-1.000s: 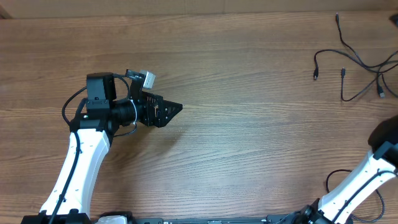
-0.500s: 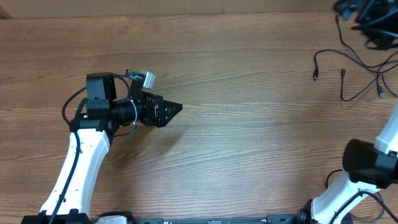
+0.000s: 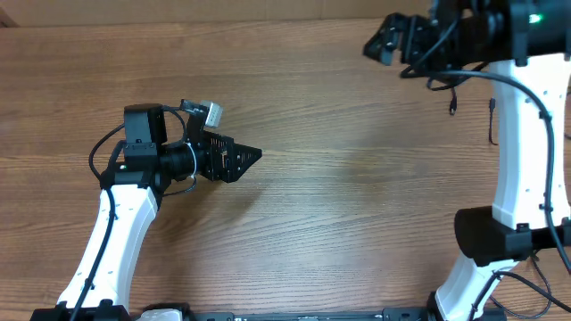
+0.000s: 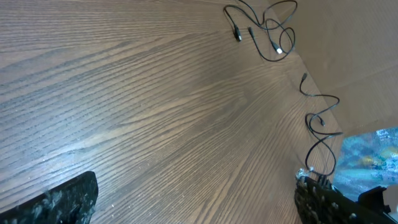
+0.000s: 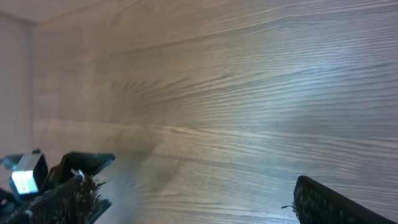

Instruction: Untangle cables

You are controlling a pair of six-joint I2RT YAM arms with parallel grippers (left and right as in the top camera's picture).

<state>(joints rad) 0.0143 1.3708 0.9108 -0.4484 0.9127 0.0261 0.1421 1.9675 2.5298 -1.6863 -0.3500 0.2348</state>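
Note:
The cables (image 3: pixel 492 125) are thin black cords lying at the table's far right in the overhead view, partly hidden under my right arm. They also show in the left wrist view as a loose tangle (image 4: pixel 268 31) and a separate curly strand (image 4: pixel 320 124). My left gripper (image 3: pixel 250 154) rests left of centre, pointing right, far from the cables; its fingers (image 4: pixel 193 199) are spread open and empty. My right gripper (image 3: pixel 382 43) hangs at the top of the overhead view, left of the cables; its fingers (image 5: pixel 196 193) are open and empty over bare wood.
The wooden table (image 3: pixel 357 196) fills the views. A brown cardboard wall (image 4: pixel 364 50) borders the table beyond the cables. My right arm's white link (image 3: pixel 517 134) crosses above the cable area. My left arm (image 3: pixel 116 223) lies at the lower left.
My right arm has swung left from the right edge across the cables, its gripper now reaching left. The left arm has not moved.

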